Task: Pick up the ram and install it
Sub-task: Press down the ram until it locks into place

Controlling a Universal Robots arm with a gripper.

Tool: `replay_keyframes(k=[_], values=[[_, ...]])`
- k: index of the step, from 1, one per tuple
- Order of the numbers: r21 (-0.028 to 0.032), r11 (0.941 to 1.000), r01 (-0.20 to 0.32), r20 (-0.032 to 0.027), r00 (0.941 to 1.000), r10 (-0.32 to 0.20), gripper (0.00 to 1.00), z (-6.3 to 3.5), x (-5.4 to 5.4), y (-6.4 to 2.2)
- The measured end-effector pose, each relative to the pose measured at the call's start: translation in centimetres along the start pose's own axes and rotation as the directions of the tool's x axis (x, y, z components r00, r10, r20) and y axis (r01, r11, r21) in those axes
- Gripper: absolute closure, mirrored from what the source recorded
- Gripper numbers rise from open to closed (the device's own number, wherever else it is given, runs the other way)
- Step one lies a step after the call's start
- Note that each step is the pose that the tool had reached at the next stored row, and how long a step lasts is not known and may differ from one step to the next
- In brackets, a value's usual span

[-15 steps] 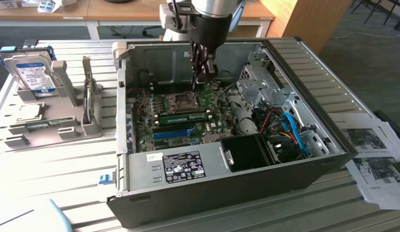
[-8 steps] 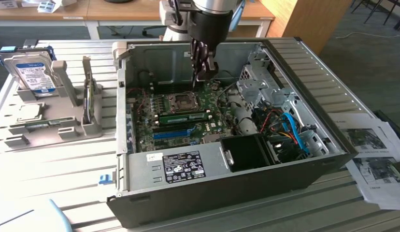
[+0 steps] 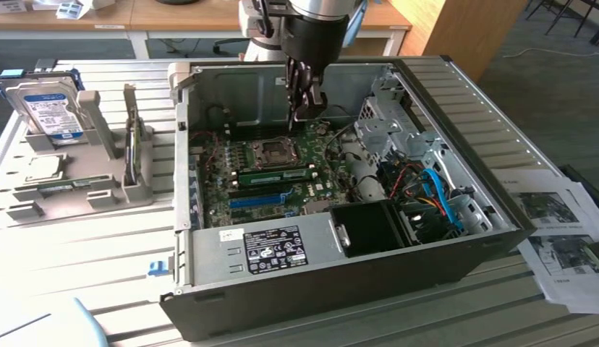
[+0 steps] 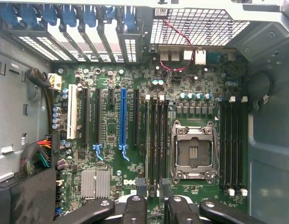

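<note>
Ram [image 3: 276, 176]: long green stick with dark chips, standing on edge in a slot of the motherboard [image 3: 314, 189], centre of the exterior view, between the empty processor socket [image 3: 273, 150] above it and the blue slot [image 3: 256, 201] below it.
Gripper [image 3: 304, 114]: inside the open computer case [image 3: 377, 289], upper middle of the exterior view, pointing down over the board, above the ram and apart from it.
Jaws: spread apart, gripping nothing; in the wrist view, bare board and black slots visible through the gap between the fingers [image 4: 137, 206].
Done, as a judgement: pick-up and carry-over, with the ram in the board and not in the jaws.
Left, as a judgement: perhaps a last press home; end clips too small to tell whether latched.
Surroundings: grey holder [image 3: 97, 199] with a hard drive [image 3: 47, 108] at the left of the exterior view, well apart from the gripper; printed sheets [image 3: 560, 231] at the lower right.
</note>
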State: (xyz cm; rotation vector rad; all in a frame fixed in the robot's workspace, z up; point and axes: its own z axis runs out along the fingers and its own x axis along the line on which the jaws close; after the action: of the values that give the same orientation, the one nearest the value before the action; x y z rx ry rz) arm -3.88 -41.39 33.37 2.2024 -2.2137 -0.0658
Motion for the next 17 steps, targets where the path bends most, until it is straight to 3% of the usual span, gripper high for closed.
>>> replay_keyframes(k=[6, 8, 17], values=[[0.0000, 1.0000, 0.000, 0.0000, 1.0000, 0.000, 0.77, 0.00, 0.00, 0.00], [0.0000, 1.0000, 0.000, 0.0000, 1.0000, 0.000, 0.90, 0.00, 0.00, 0.00], [0.0000, 1.0000, 0.000, 0.0001, 1.0000, 0.000, 0.91, 0.00, 0.00, 0.00]])
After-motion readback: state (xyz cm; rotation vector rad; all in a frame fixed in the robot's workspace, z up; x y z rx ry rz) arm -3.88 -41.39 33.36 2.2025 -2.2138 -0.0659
